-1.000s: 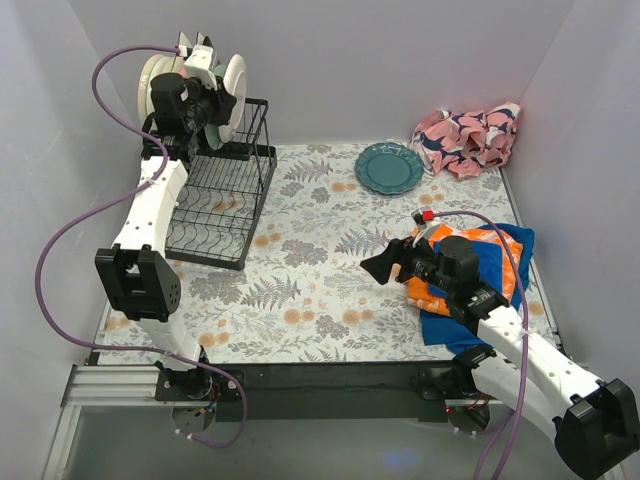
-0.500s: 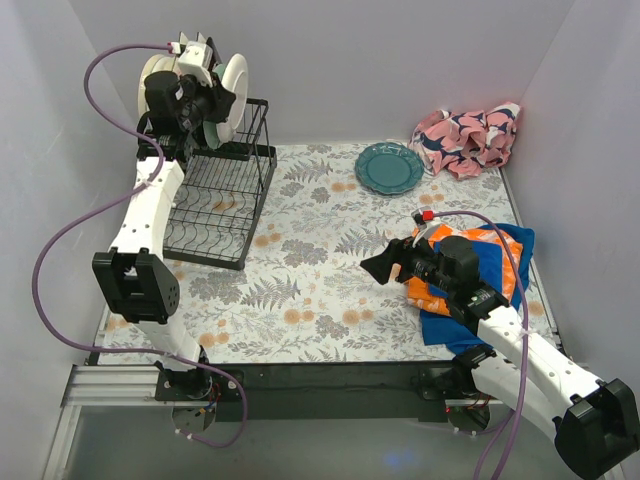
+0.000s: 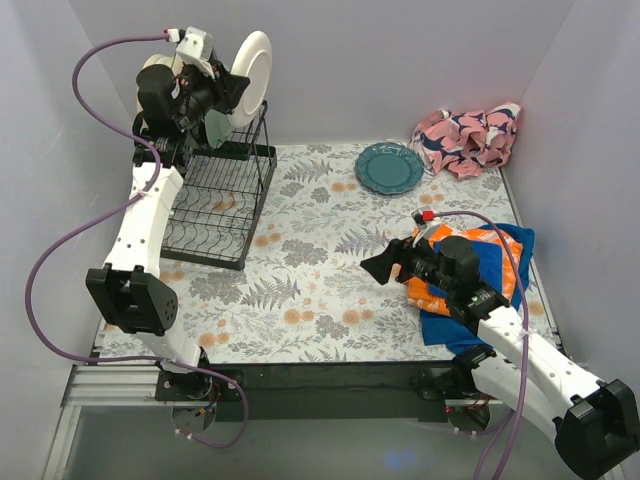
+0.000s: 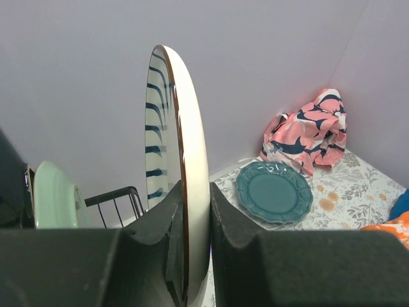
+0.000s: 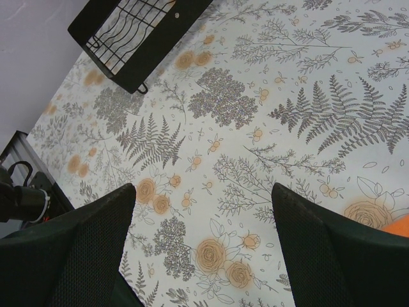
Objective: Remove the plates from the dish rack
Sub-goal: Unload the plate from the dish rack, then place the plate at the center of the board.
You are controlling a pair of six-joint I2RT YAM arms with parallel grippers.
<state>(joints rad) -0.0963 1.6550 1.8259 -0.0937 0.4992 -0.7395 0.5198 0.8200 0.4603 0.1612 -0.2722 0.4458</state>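
The striped plate [image 3: 251,64] stands on edge in the air over the back of the rack [image 3: 215,195], at the far left of the table [image 3: 320,290]. The left tool [image 3: 234,92] has it pinched by the rim, jaws closed down to the plate's thickness. In the left wrist view, one finger [image 4: 167,220] presses the dark-striped face and the other the plain cream back. The plate's lower edge is close to the top of the rack's tall frame; I cannot tell whether they touch.

A green plate [image 4: 51,195] stands upright just beside it, in the rack's upper row. A teal plate [image 3: 388,167] lies flat on the table, well apart from the rack and near the pink cloth [image 3: 470,135] bunched in the far right corner.

The right tool [image 3: 380,266] hangs over the middle of the table with its jaws spread wide and nothing between them. Its arm reaches over the orange and blue cloth [image 3: 505,255].
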